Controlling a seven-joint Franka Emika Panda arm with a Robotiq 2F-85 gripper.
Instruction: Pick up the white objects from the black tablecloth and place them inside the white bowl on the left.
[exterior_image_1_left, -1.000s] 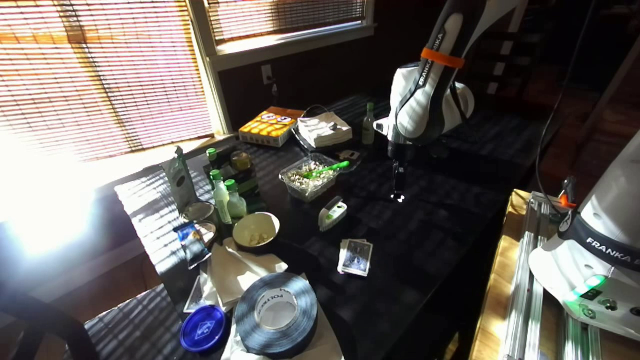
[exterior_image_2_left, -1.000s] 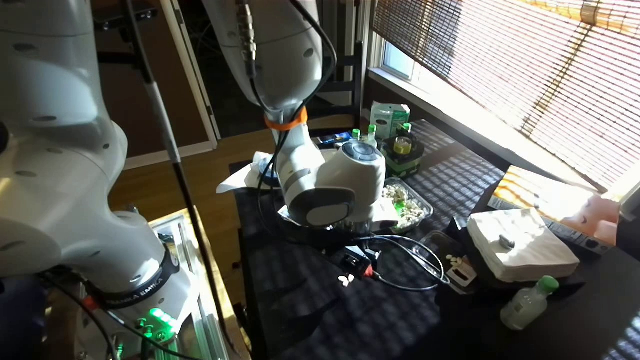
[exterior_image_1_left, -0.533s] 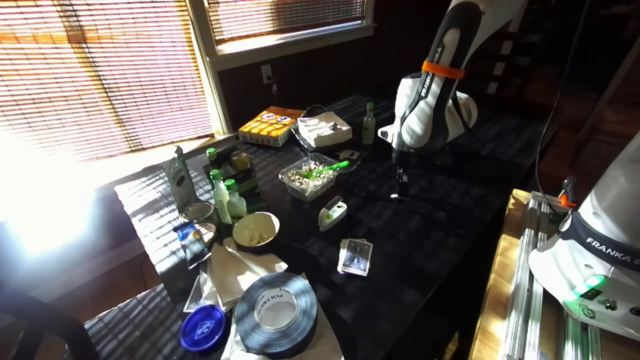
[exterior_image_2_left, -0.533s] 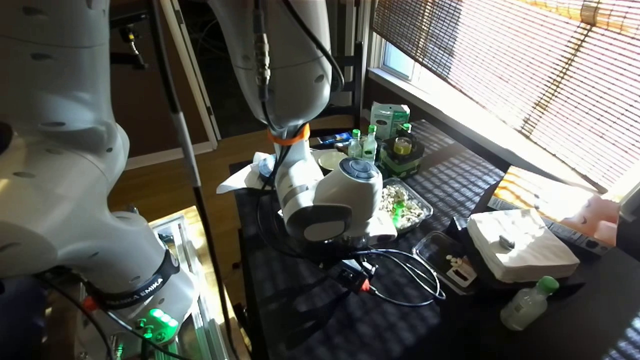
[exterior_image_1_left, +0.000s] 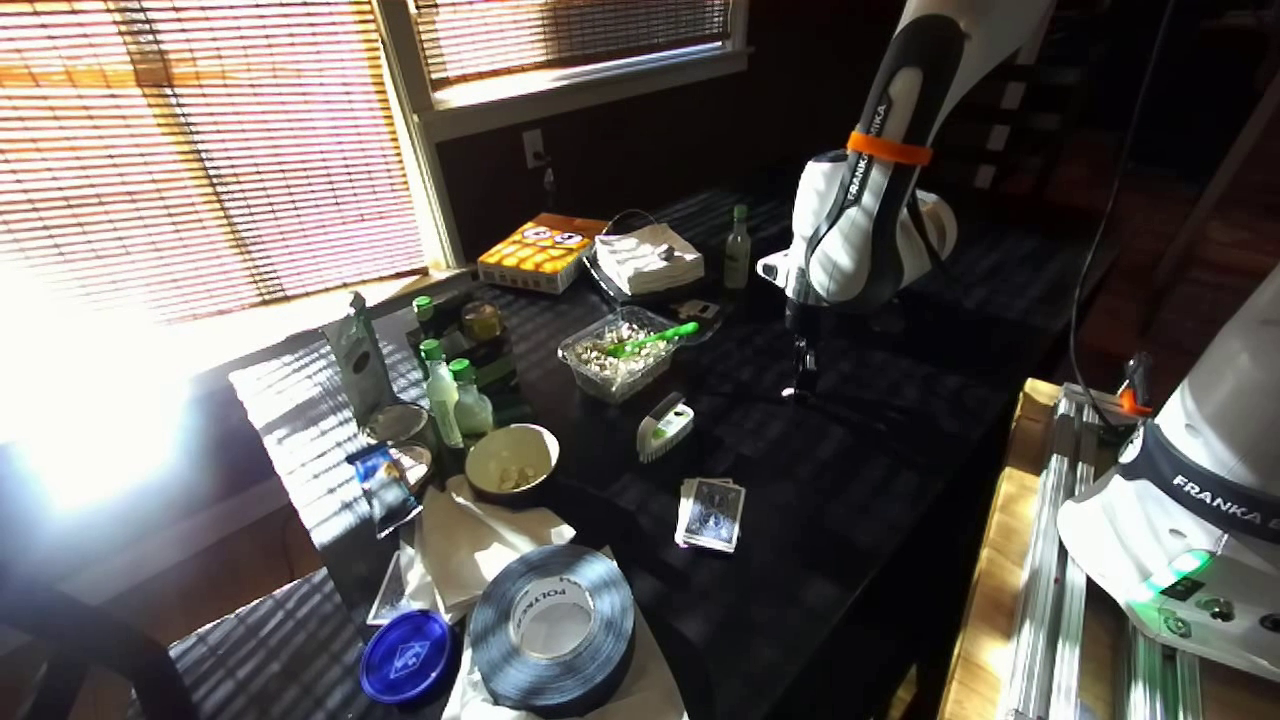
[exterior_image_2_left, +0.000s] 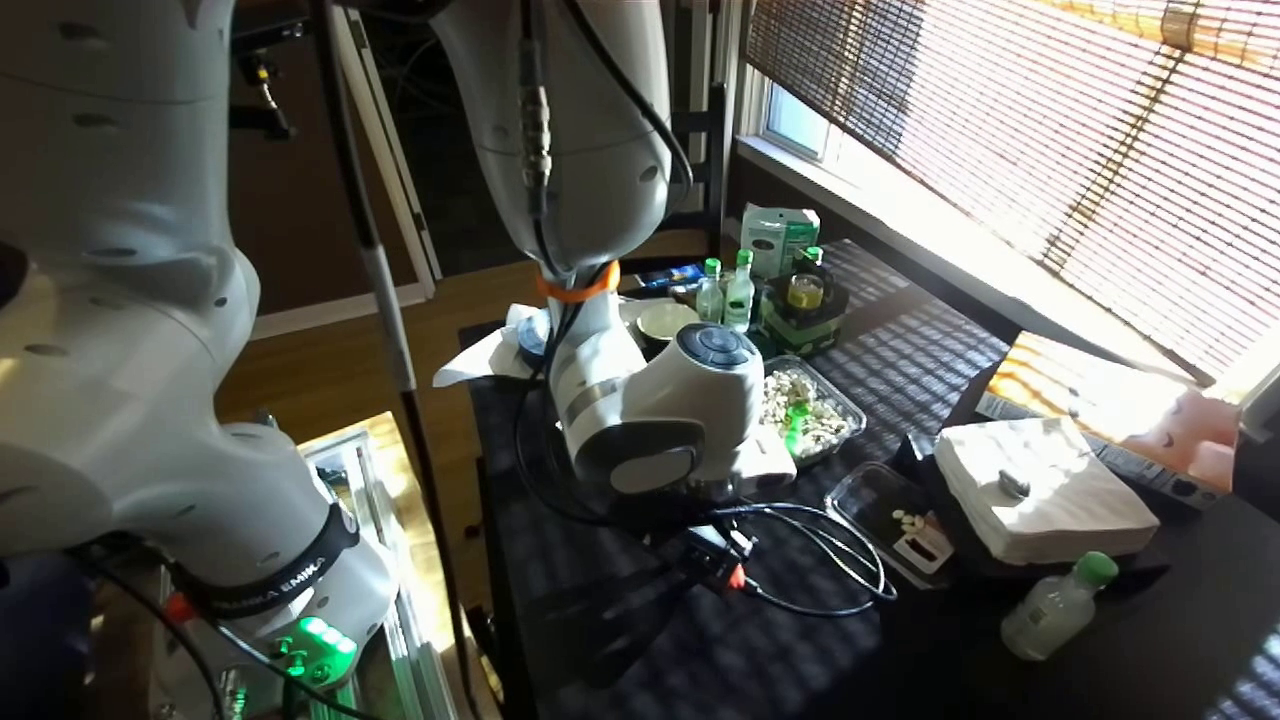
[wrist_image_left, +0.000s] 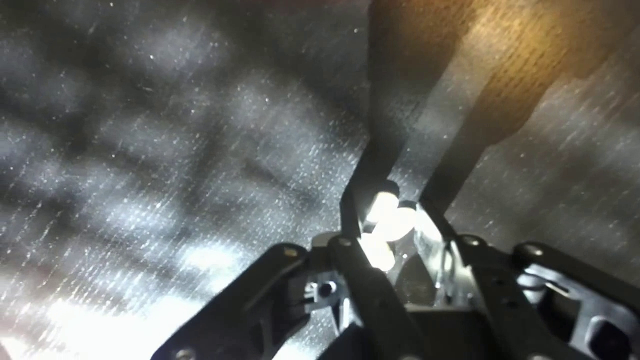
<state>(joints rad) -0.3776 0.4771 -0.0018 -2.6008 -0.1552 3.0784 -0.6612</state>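
White bits (wrist_image_left: 396, 224) lay bunched on the black tablecloth (wrist_image_left: 210, 145) between the parted jaws of the gripper (wrist_image_left: 389, 213), so any squeeze on that uneven cluster (one nipped, others loose) could lose some before the white bowl (exterior_image_1_left: 503, 450).

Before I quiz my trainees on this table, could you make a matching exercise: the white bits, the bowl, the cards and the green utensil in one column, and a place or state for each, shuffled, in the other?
Things
1. White bits
2. Bowl
3. Cards
4. Green utensil

Place or state
A. Resting in a clear container
B. By the jaws, which stand apart
C. Stacked, with a patterned back on top
D. Holding pale pieces

Pairs: 1-B, 2-D, 3-C, 4-A
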